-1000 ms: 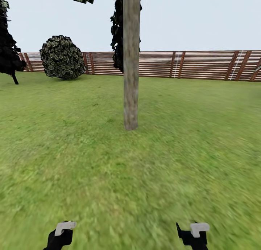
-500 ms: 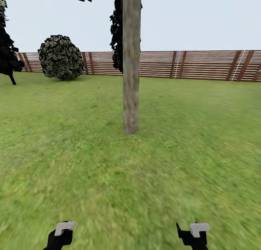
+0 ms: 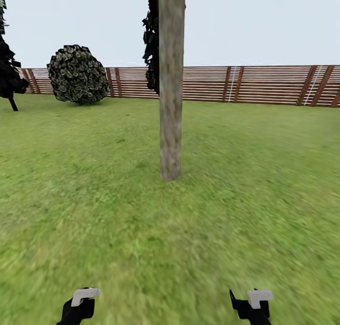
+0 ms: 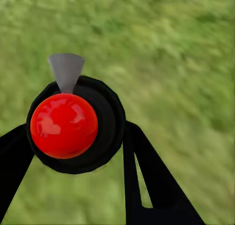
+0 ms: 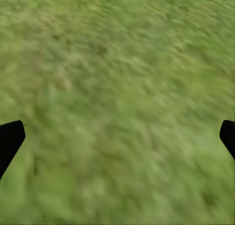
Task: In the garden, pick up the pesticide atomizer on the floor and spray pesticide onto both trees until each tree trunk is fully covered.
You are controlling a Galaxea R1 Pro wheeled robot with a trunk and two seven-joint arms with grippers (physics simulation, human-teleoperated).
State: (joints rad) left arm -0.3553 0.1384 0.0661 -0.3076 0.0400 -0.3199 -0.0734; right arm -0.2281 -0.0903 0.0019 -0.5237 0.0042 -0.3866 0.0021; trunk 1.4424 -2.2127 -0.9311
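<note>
**L jaws on atomizer, R jaws wide**

L gripper [image 4: 73, 151] is clamping the pesticide atomizer [image 4: 73, 124] btwn its black fingers [image 4: 147, 171]: red top showing, grey nozzle sticking out, over the grass [image 3: 94, 197]. Tree trunk [image 3: 171, 89] is standing straight ahead, mottled grey-brown. R gripper [image 5: 117, 137] is hanging w/ jaws far apart, holding nothing.

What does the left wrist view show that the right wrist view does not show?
The left wrist view has the pesticide atomizer, seen from above its red top, held between the dark fingers of the left gripper. The right wrist view has the right gripper with its fingers wide apart and nothing between them. Both views look down on blurred green grass.
</note>
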